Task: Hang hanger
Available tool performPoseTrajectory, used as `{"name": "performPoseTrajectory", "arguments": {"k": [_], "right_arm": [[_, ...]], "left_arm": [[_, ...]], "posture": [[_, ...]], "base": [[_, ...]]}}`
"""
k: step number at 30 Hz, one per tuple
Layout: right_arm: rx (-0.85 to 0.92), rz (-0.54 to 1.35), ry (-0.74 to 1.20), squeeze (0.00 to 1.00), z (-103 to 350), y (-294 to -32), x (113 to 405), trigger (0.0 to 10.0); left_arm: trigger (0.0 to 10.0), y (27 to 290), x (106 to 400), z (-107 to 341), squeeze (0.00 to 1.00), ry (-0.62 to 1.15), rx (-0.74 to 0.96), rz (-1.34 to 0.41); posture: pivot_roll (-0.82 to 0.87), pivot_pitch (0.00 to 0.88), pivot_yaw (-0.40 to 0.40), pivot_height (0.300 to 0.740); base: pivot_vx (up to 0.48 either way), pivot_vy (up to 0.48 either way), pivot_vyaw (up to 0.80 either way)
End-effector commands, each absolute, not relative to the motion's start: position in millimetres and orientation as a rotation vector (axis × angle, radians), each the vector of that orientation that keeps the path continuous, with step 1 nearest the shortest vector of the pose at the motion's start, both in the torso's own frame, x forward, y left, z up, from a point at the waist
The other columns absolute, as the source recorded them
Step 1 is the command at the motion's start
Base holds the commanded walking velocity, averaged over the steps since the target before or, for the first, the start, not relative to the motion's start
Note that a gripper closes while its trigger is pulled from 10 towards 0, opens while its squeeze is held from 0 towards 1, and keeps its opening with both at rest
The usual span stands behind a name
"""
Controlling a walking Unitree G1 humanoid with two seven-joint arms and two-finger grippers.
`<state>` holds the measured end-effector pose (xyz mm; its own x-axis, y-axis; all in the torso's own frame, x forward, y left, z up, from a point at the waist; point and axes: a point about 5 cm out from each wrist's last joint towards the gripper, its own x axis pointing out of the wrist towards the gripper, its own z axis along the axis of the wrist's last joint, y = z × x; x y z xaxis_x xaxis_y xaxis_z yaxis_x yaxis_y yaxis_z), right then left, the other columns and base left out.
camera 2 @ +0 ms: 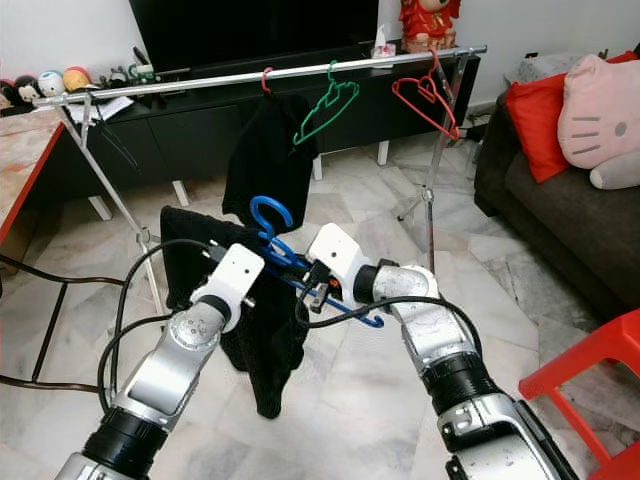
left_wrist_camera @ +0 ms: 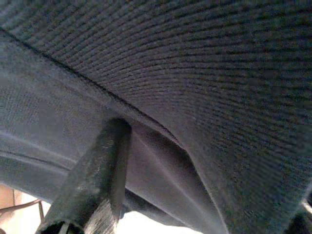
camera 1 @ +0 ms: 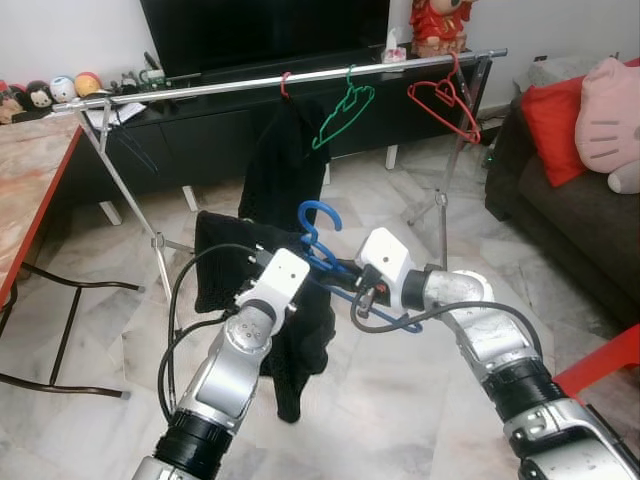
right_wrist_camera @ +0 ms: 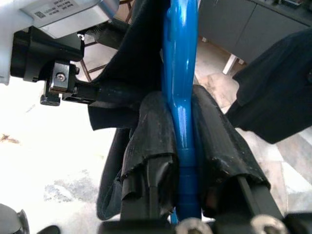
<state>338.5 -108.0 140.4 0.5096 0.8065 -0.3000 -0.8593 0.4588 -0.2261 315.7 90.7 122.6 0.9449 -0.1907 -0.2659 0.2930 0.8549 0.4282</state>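
The robot stands in front of the long metal rail (camera 1: 250, 82), holding a blue hanger (camera 1: 322, 240) with a black sweater (camera 1: 225, 260) on it, well below the rail. The right gripper (right_wrist_camera: 181, 146) has its fingers clamped on the hanger's blue bar, so the hook points up, ready for the rail. The left gripper (camera 1: 258, 262) is pushed into the sweater, probably to hold it up; I cannot tell how its fingers are set.

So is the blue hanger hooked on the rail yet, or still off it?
Off. The blue hanger sits clamped in the right gripper, below the rail, its hook free in the air.
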Motion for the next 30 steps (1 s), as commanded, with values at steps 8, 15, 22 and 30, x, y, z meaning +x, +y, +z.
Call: {"name": "performPoseTrajectory", "arguments": {"k": [8,15,22,30], "right_arm": [[-0.382,1.048,0.101,0.00,152.9,-102.7,335.7,0.0],[-0.409,1.013,0.129,0.00,149.0,-108.8,339.1,0.0],[-0.415,1.006,0.134,0.00,147.6,-109.0,339.4,0.0],[-0.446,0.993,0.167,0.00,139.3,-115.7,338.7,0.0]], "left_arm": [[0.0,91.5,317.5,121.1,0.00,0.224,0.529,-0.276],[0.0,89.2,315.1,119.7,0.00,0.232,0.535,-0.308],[0.0,89.1,314.0,119.7,0.00,0.235,0.538,-0.327],[0.0,90.0,313.7,121.1,0.00,0.236,0.538,-0.331]], "posture": [[-0.14,0.000,0.043,0.740],[-0.14,0.000,0.044,0.740],[-0.13,0.000,0.043,0.740],[-0.13,0.000,0.042,0.740]], "base": [[0.000,0.000,0.00],[0.000,0.000,0.00],[0.000,0.000,0.00],[0.000,0.000,0.00]]}}
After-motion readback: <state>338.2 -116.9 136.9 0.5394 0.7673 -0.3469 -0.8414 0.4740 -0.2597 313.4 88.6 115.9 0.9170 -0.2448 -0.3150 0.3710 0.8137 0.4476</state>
